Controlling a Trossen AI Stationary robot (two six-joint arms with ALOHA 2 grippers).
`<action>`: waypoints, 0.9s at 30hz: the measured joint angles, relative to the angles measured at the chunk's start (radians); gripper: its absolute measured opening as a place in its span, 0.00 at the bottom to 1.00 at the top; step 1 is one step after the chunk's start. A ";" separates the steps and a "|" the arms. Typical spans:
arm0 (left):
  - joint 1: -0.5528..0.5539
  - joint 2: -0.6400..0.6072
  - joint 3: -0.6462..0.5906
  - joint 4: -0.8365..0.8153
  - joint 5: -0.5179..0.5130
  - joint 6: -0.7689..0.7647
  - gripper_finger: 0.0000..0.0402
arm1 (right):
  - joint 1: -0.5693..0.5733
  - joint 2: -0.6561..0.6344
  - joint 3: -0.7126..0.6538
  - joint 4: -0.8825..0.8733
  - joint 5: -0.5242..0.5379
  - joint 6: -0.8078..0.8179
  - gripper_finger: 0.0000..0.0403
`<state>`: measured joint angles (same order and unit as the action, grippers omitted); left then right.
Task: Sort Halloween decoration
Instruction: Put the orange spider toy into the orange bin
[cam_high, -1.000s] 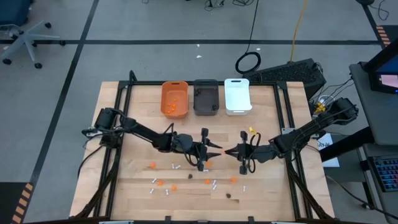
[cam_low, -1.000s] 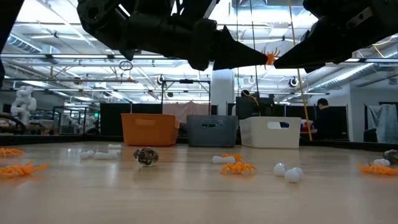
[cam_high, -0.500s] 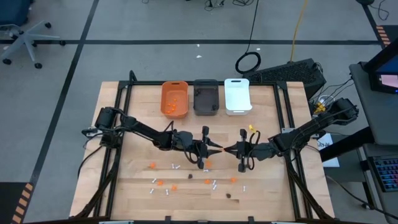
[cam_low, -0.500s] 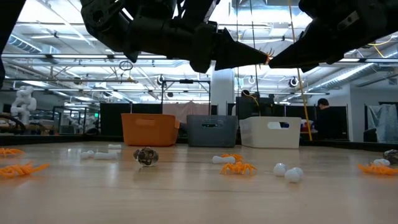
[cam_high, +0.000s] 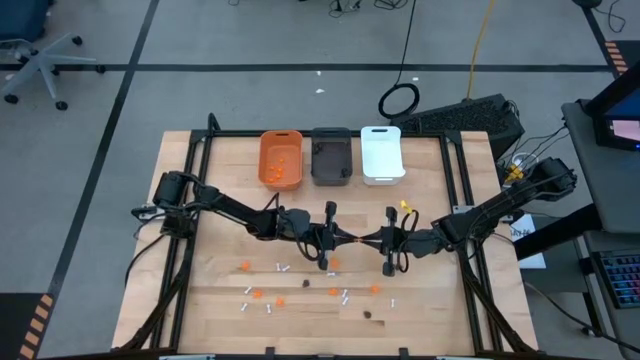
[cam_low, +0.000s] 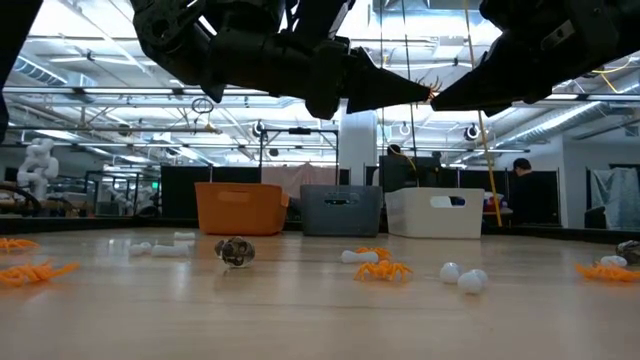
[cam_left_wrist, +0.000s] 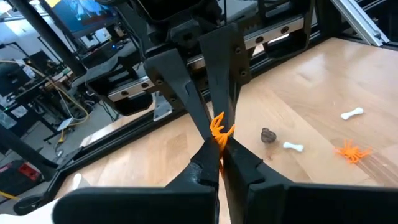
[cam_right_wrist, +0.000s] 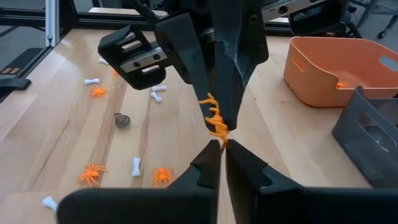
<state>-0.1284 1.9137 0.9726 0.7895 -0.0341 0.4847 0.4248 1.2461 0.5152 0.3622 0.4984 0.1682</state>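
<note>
While lots of tiny pieces wait on the wooden table (cam_high: 200, 290), only a few orange bits sit in the orange plastic bin (cam_high: 281, 159). The dark grey bin (cam_high: 331, 156) seems to hold a few dark pieces & the white bin (cam_high: 381, 154) looks empty, tho it's hard to tell. Left gripper (cam_left_wrist: 219, 151) & right gripper (cam_right_wrist: 219, 144) meet tip to tip above mid table, both pinched tight on one small orange spider toy (cam_left_wrist: 219, 129). Most sorting is left, approx all bones & some dark lumps.

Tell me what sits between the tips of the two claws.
An orange spider hangs between the left claw and right claw, both shut on it, above the table; both wrist views show it.
</note>
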 joint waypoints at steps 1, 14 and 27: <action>0.000 0.000 0.000 -0.003 0.000 0.000 0.01 | 0.000 0.000 0.000 -0.004 0.000 0.000 0.04; -0.047 -0.124 0.000 -0.206 -0.079 0.172 0.00 | 0.000 0.000 0.000 -0.163 -0.003 0.107 0.34; -0.132 -0.185 -0.001 -0.329 -0.212 0.689 0.00 | 0.000 0.000 0.000 -0.173 -0.002 0.052 0.34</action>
<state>-0.2604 1.7287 0.9718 0.4602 -0.2466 1.1734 0.4252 1.2457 0.5148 0.1890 0.4965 0.2198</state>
